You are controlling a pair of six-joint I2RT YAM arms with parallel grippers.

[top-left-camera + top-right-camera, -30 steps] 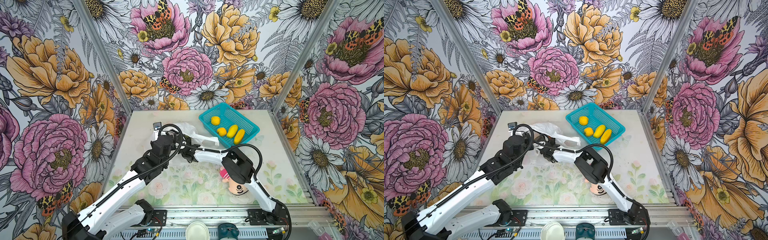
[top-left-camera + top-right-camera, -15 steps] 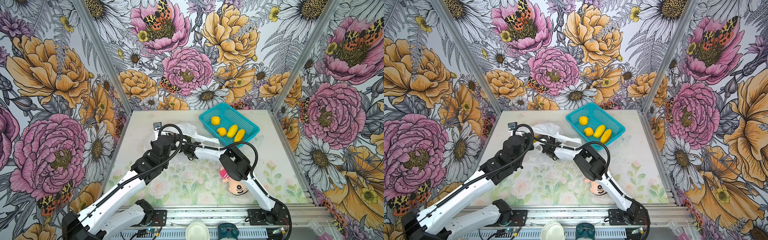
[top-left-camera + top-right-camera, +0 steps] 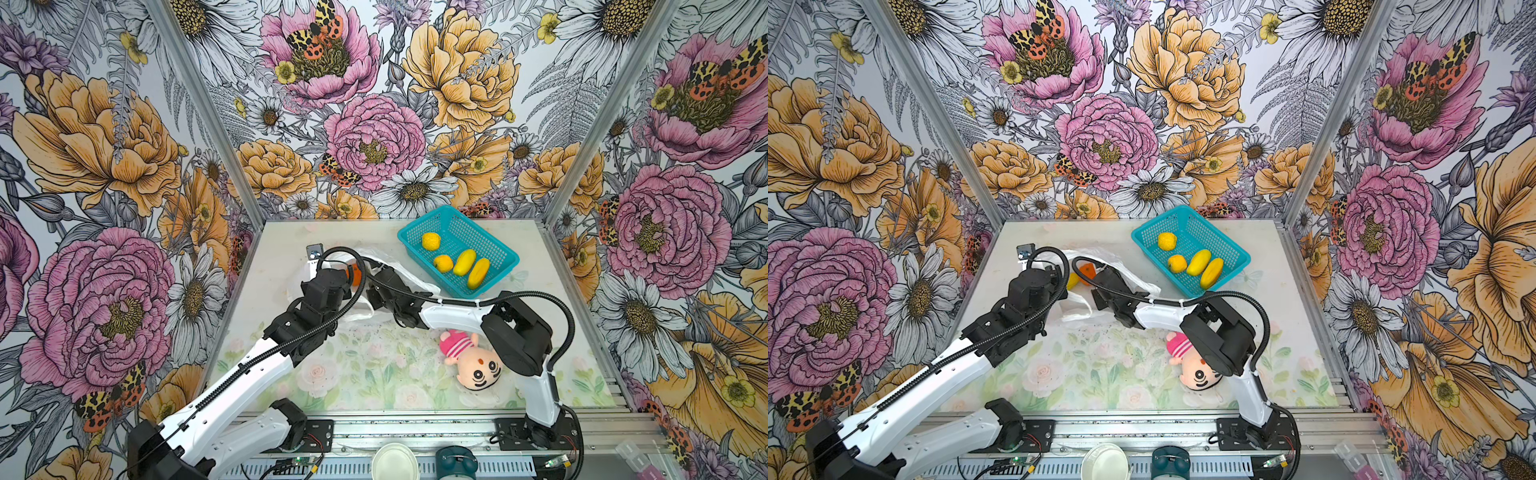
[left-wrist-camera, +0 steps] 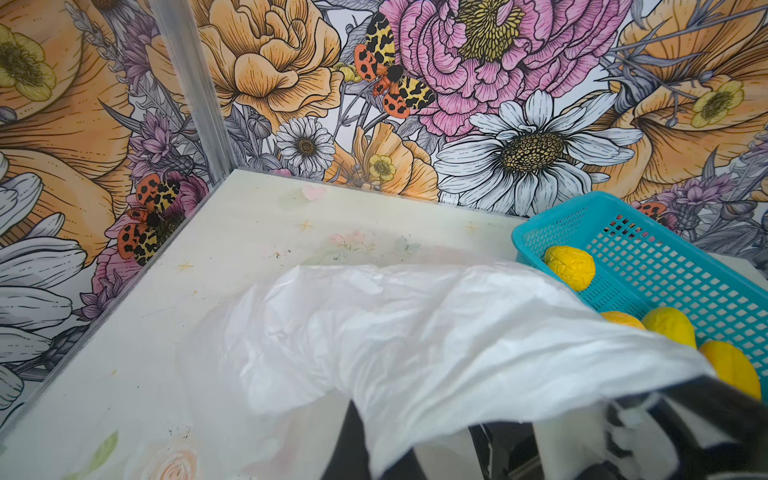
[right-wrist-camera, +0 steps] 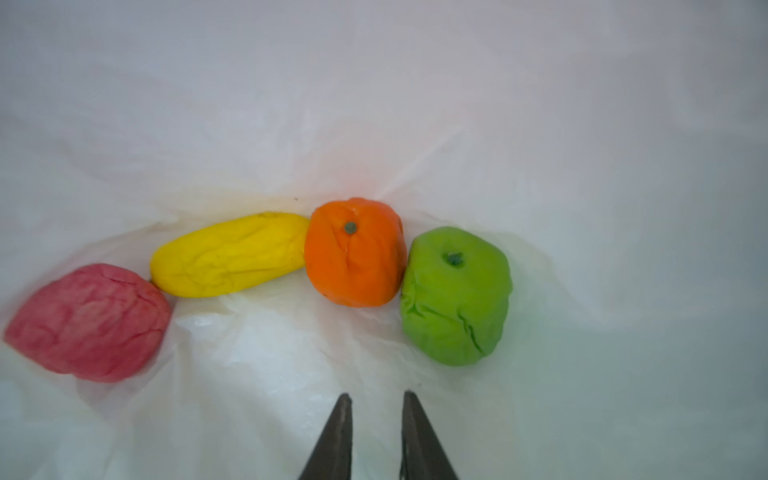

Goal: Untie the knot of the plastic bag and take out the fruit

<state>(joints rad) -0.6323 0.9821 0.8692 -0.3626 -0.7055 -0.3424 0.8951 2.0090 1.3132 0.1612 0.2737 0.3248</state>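
Knot: not visible anywhere. The plastic bag (image 4: pixel 415 332) has an open mouth, so I judge the untie step done and we're in unloading. Four yellow fruit sit in the teal basket (image 3: pixel 478 235) at the back right of the table (image 3: pixel 374 374). Four more lie in the bag, in a row against its closed end: pink fruit (image 5: pixel 87 322), long yellow fruit (image 5: pixel 228 253), orange fruit (image 5: pixel 355 251), green fruit (image 5: pixel 455 295).

The left tool (image 3: pixel 322 264) is clamped on the bag film at the mouth and lifts it like a tent. The film drapes over it in the left wrist view. It's occupied, so not free for picking.

The right tool (image 5: pixel 377 395) is inside the bag. Its tips are narrow with a slim gap, nothing between them, and they touch no fruit.

Key geometry:
- The orange fruit lies straight ahead of the right tool's tips, clear of them.
- The green fruit touches it on one side and the long yellow fruit on the other.
- The long yellow fruit's axis runs crosswise to the tool's reach line, so a grab there would go across its waist.
- The pink fruit is at the row's far end, just beside the long yellow fruit.

Judgement: the right arm takes the next pick, and the orange fruit is the natural target. The gap looks too narrow for it, so the tips need to spread before advancing.

Risk: pinching loose film with the fruit, or nudging the green fruit aside.
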